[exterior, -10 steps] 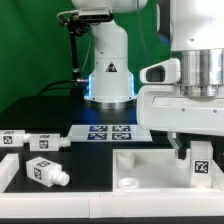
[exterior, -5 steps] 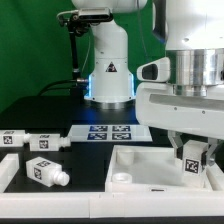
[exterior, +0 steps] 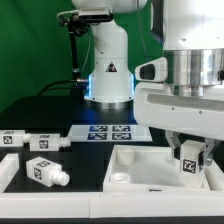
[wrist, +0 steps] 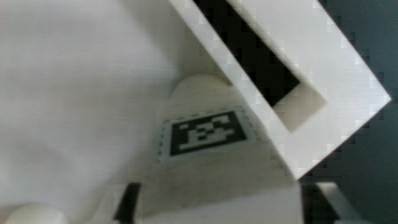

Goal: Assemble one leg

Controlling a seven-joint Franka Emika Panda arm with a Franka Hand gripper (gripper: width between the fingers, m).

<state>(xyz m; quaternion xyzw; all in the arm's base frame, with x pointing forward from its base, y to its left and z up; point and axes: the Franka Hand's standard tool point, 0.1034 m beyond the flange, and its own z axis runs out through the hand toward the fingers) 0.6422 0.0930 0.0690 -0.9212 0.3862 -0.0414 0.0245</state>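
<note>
My gripper (exterior: 190, 158) is shut on a white leg (exterior: 189, 164) with a black-and-white tag. It holds the leg upright over the right part of the large white square tray-like piece (exterior: 150, 172). In the wrist view the leg (wrist: 214, 130) sits between my two dark fingers (wrist: 128, 200), pointing down into the tray, close to its raised wall (wrist: 306, 95). Whether the leg's end touches the tray floor is hidden. Three more legs lie loose at the exterior view's left: one in front (exterior: 45, 172) and two behind it (exterior: 47, 142) (exterior: 12, 138).
The marker board (exterior: 108, 131) lies behind the tray, in front of the robot base (exterior: 110, 75). The tray has a round hole near its front left corner (exterior: 121, 178). A green backdrop closes off the rear.
The gripper with the leg has shifted slightly toward the exterior view's left over the tray. The loose legs have not moved.
</note>
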